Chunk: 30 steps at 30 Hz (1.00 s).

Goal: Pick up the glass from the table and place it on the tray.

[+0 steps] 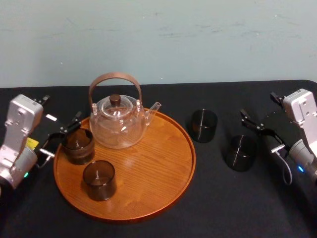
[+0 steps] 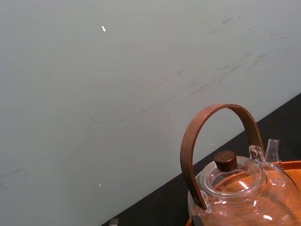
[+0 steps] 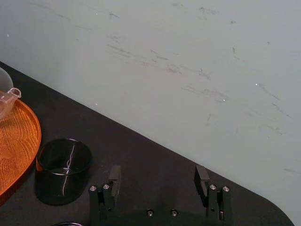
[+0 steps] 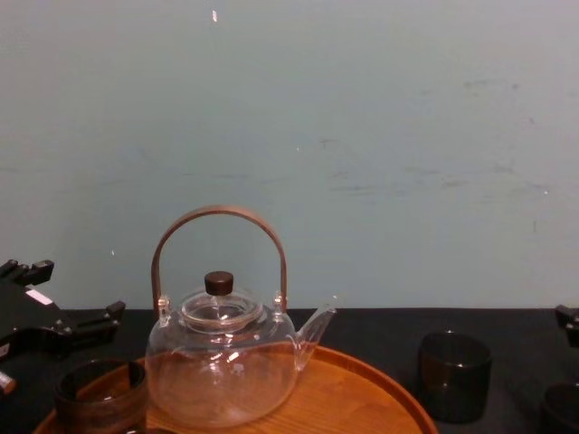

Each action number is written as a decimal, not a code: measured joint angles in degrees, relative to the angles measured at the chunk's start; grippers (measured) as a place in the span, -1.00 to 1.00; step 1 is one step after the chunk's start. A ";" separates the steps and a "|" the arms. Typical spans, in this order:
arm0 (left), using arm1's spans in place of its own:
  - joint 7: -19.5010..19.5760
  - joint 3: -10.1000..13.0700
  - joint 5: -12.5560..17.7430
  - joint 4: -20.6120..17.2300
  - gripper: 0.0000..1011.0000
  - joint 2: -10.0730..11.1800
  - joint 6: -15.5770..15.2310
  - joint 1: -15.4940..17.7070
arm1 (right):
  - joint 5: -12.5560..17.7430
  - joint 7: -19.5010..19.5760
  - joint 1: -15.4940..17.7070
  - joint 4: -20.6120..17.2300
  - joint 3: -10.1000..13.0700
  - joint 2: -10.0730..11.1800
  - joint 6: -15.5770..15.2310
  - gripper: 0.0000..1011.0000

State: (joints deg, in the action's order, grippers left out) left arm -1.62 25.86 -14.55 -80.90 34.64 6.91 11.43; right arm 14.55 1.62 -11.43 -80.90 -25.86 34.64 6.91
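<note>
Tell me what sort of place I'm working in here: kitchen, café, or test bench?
Most likely a staged test bench, not a real kitchen: a table draped in black cloth, a bare, scuffed pale wall behind it, and only a tea set laid out, with a glass teapot on a wooden tray.

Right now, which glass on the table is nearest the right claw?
The glass closer to the robot, beside the open right claw; the other table glass stands farther back, nearer the tray.
</note>
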 joint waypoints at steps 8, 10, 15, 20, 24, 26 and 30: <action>0.00 0.00 0.00 0.00 0.98 0.00 0.00 0.00 | 0.00 0.00 0.00 0.00 0.00 0.00 0.00 0.98; 0.00 0.00 0.00 0.00 0.98 0.00 0.00 0.00 | 0.00 0.00 0.00 0.00 0.00 0.00 0.00 0.98; 0.00 0.00 0.00 0.00 0.98 0.00 0.00 0.00 | 0.00 0.00 0.00 0.00 0.00 0.00 0.00 0.98; 0.00 0.00 0.00 0.00 0.98 0.00 0.00 0.00 | 0.00 0.00 0.00 0.00 0.00 0.00 0.00 0.98; 0.00 0.00 0.00 0.00 0.98 0.00 0.00 0.00 | 0.00 0.00 0.00 0.00 0.00 0.00 0.00 0.98; 0.00 0.00 0.00 0.00 0.98 0.00 0.00 0.00 | 0.00 0.00 0.00 0.00 0.00 0.00 0.01 0.98; 0.00 0.00 0.00 0.00 0.98 0.00 0.00 0.00 | 0.00 0.00 0.00 0.00 0.00 0.00 0.00 0.98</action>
State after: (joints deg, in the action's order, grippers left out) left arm -1.62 25.86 -14.55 -80.90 34.64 6.91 11.43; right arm 14.55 1.62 -11.43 -80.90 -25.86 34.65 6.91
